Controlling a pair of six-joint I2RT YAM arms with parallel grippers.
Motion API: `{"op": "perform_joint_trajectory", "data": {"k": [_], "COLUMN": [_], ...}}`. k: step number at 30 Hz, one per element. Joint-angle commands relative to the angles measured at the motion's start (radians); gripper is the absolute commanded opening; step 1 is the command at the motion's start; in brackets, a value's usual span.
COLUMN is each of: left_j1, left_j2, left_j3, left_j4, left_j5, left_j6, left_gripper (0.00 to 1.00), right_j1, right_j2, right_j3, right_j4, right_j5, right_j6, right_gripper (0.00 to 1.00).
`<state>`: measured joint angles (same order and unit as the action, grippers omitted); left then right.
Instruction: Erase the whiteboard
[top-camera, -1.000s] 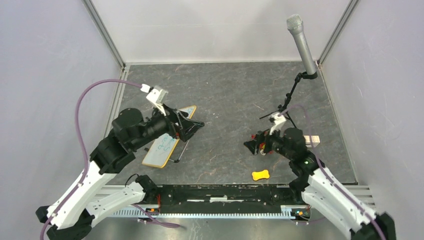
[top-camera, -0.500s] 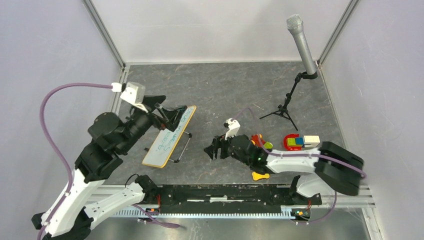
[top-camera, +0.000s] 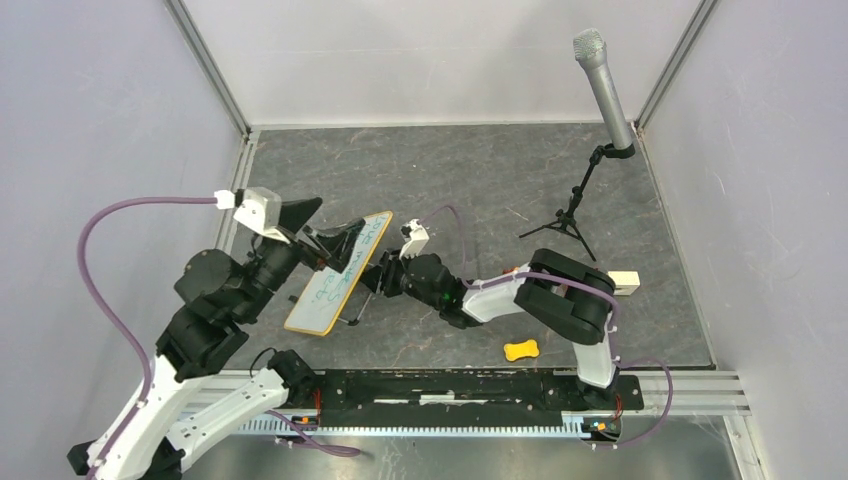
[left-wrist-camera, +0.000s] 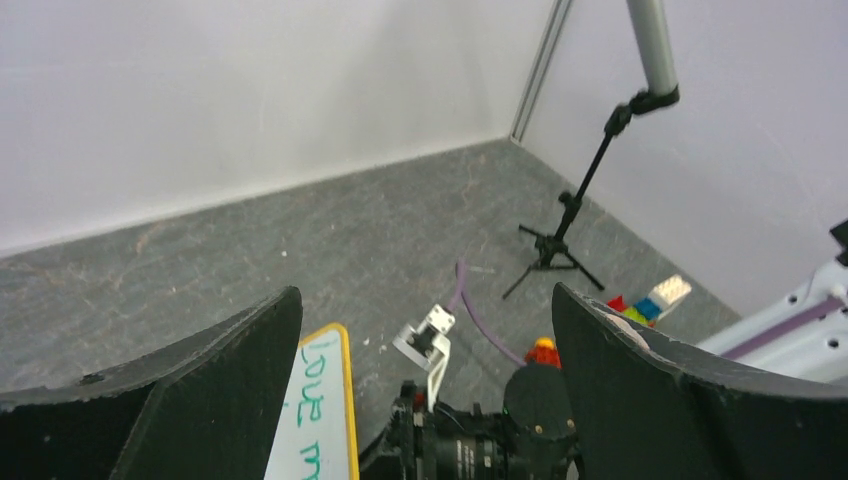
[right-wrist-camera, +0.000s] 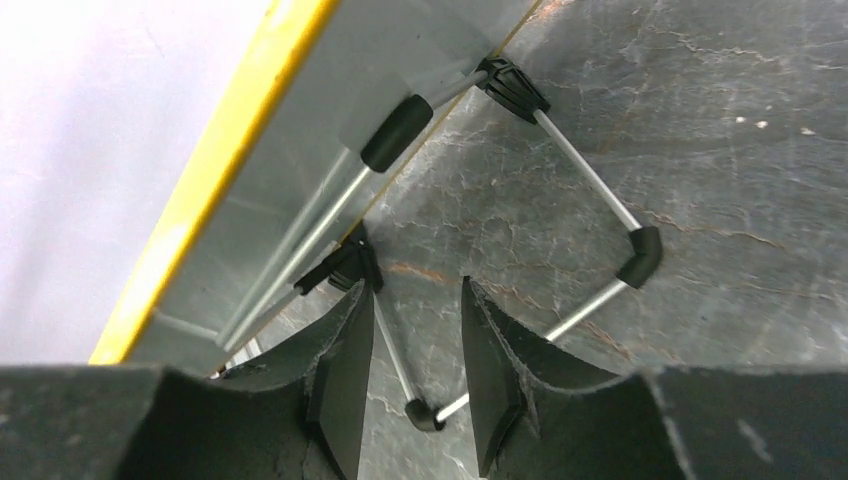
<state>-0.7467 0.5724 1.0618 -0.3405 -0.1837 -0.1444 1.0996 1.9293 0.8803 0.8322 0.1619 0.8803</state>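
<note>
The whiteboard (top-camera: 326, 296) is found at the left middle of the table (top-camera: 460, 190). It stands tilted on its wire feet, and its green writing (left-wrist-camera: 318, 385) is not yet wiped.

In the last second the right arm has been swung from the right side, where it was near the coloured blocks, across the table to the back of the board. The right gripper (top-camera: 371, 284) is now placed low, at the board's rear side. In the right wrist view its jaws (right-wrist-camera: 415, 370) are seen almost closed, with a narrow gap, and one thin rod of the wire foot (right-wrist-camera: 590, 180) runs down into this gap. The rod does not seem to be clamped yet.

In the same second the left gripper (top-camera: 321, 228) has been drawn back from the board's upper part. It is now held above the far end of the board with its jaws wide apart, and nothing is carried in it.

No eraser is held by either arm. A yellow bone-shaped piece (top-camera: 521, 350) is left on the table near the front rail, well apart from both grippers. It is judged that the board is being passed over or steadied from behind, so the wiping itself is not begun.
</note>
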Motion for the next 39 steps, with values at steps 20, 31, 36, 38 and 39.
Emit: {"op": "perform_joint_trajectory", "data": {"k": [20, 31, 36, 38, 39], "left_j1": [0.271, 0.271, 0.272, 0.273, 0.272], "left_j2": [-0.082, -0.088, -0.088, -0.086, -0.084], "left_j3": [-0.137, -0.141, -0.141, -0.141, -0.141], "left_j4": [0.140, 0.140, 0.140, 0.140, 0.140], "left_j5": [0.259, 0.250, 0.250, 0.250, 0.250], "left_j6": [-0.057, -0.058, -0.061, -0.061, -0.061], "left_gripper": [1.00, 1.00, 1.00, 1.00, 1.00], "right_j1": [-0.017, -0.078, -0.134, -0.165, -0.182], "right_j2": [0.227, 0.244, 0.238, 0.239, 0.238], "right_j3": [0.249, 0.267, 0.248, 0.246, 0.246], "right_j4": [-0.250, -0.442, -0.456, -0.436, -0.426], "right_j5": [0.169, 0.256, 0.239, 0.206, 0.189], "right_j6": [0.181, 0.199, 0.165, 0.123, 0.095], "right_gripper": [0.20, 0.20, 0.20, 0.21, 0.21]}}
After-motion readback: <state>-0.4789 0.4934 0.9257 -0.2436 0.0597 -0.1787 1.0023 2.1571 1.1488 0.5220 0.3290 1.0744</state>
